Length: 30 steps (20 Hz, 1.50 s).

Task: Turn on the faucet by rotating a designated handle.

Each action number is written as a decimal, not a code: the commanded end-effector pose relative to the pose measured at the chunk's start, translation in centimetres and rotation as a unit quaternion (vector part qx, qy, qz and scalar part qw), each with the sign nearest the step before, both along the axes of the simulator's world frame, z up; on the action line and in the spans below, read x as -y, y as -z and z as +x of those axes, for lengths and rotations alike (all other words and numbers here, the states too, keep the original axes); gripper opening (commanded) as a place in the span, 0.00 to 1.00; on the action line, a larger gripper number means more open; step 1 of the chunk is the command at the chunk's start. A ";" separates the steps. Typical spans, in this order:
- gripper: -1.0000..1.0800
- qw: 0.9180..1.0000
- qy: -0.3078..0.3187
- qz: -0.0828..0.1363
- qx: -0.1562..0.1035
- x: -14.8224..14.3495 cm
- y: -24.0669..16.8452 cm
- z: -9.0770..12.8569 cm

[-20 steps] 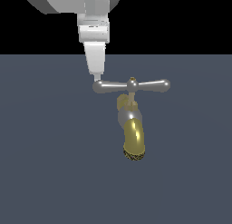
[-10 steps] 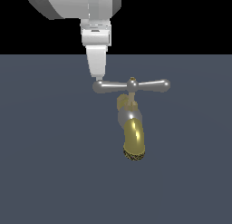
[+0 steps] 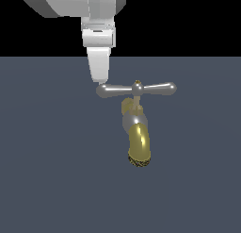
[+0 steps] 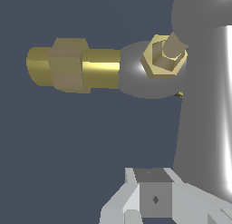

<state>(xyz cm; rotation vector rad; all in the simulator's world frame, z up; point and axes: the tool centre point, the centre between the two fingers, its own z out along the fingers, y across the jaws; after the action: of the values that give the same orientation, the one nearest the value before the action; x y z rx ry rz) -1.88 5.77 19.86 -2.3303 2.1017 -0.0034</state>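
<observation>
Nearest the wrist camera sat the white, faceted gripper, whose fingers looked drawn close together with nothing between them, though the view cut them off and I could not tell for certain whether they were fully closed. Just beyond, the slim, shiny silver-grey crossbar handle filled one side of the wrist view as a broad grey shaft, so the tool was pressed right up to it. In the exterior view a single white finger hung straight down with its tip touching, or all but touching, the rounded end of the handle's arm on the exterior view's left. The handle lay level, its central ball hub and small brass tip in the middle and its other arm reaching toward the exterior view's right. Beneath the hub stood the small faucet with its brass-gold curved spout, silver collar and dark mesh tip, set against a plain dark grey-blue bench. By its look the handle was rigid, polished metal: stiff, not fragile, and probably slippery, so a glancing push could slide off the bulbous end. Pushing sideways near that far end of the arm seemed the best purchase, giving the longest lever about the hub, rather than pinching the smooth tapered bar.
</observation>
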 end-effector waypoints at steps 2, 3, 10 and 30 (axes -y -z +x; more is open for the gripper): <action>0.00 1.000 0.000 -0.001 -0.002 0.0 0.0 -1.3; 0.00 1.000 0.000 -0.001 -0.002 0.0 0.0 -1.6; 0.00 1.000 0.000 -0.001 -0.002 0.0 0.0 -3.8; 0.00 1.000 -0.001 0.000 -0.001 2.0 0.0 -8.5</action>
<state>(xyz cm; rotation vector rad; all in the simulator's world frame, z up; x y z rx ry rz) -9.87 5.33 19.91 -2.3533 2.0704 -0.0041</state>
